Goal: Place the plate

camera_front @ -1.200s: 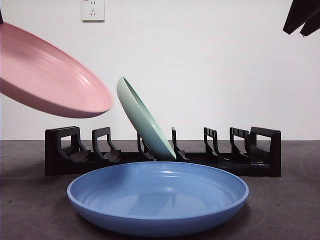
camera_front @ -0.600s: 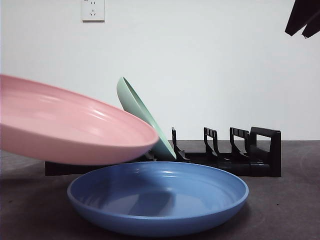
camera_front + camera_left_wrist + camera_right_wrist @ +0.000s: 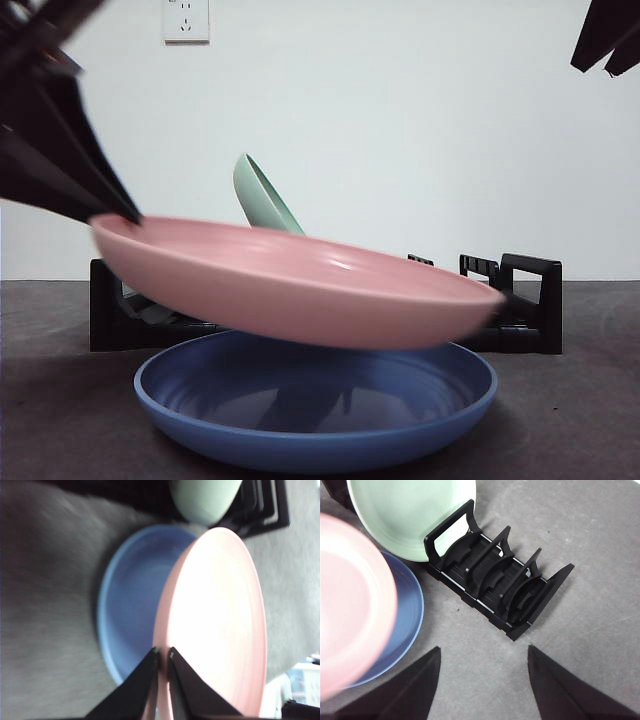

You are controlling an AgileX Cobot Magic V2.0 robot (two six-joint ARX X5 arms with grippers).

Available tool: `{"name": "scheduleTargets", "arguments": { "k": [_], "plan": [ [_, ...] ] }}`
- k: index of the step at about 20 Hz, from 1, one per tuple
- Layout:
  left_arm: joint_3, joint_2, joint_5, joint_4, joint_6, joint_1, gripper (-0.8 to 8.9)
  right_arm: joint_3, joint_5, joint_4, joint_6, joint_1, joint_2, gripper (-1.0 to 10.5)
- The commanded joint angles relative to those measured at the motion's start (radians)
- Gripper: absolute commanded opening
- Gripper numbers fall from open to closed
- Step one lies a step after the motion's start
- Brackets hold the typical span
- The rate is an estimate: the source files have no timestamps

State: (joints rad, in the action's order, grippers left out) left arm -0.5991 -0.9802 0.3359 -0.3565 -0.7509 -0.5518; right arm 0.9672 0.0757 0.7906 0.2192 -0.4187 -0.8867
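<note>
The dark table [image 3: 580, 420] carries everything here, and across its back runs the black slotted rack [image 3: 525, 300], with free slots toward three o'clock in the front view. In front of the rack the blue plate [image 3: 315, 420] lies flat on the table. Just above it, at about twelve o'clock from its centre, hangs the pink plate [image 3: 300, 290] — close to level, dipping slightly toward its free edge, and apart from the blue one as far as the front view shows. The green plate [image 3: 262, 198] leans in a rack slot behind, mostly hidden by the pink one. The left gripper [image 3: 161, 666] is clamped on the pink plate's rim at nine o'clock, one jaw on each face. The right gripper [image 3: 484, 672] waits high at two o'clock, jaws partly open and holding nothing. The pink plate looks rigid, light and smooth — likely plastic, so slippery rather than fragile; a rim pinch leaves its whole span cantilevered, so it could pivot in the jaws, and a deeper bite on the lip would steady it.
</note>
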Motion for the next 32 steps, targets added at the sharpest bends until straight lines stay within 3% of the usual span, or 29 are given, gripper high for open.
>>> {"name": "scheduleTargets", "arguments": {
  "k": [1,5,18,22,26,30,32],
  "plan": [
    [-0.002,-0.075,-0.008,0.077,-0.047,-0.034,0.15,0.014,-0.001,-0.005,-0.010,-0.004,-0.005,2.8],
    [-0.002,-0.174,-0.040,0.150,-0.063,-0.055,0.15,0.014,0.000,-0.004,-0.011,-0.004,-0.005,2.8],
    [-0.002,-0.197,-0.206,0.039,-0.012,-0.055,0.16,0.014,0.000,-0.004,-0.029,-0.004,-0.005,2.8],
    [-0.002,-0.197,-0.209,0.032,0.002,-0.055,0.31,0.014,0.000,-0.004,-0.029,-0.004,-0.005,2.8],
    [-0.002,-0.196,-0.209,0.035,-0.002,-0.055,2.27,0.014,0.000,-0.004,-0.029,-0.004,-0.005,2.8],
    [-0.010,-0.165,-0.208,0.031,0.011,-0.054,2.28,0.014,0.000,-0.010,-0.031,-0.004,-0.005,2.8],
    [-0.026,-0.111,-0.208,0.023,0.042,-0.042,2.32,0.014,0.003,-0.031,-0.076,-0.004,-0.005,2.8]
  ]
}}
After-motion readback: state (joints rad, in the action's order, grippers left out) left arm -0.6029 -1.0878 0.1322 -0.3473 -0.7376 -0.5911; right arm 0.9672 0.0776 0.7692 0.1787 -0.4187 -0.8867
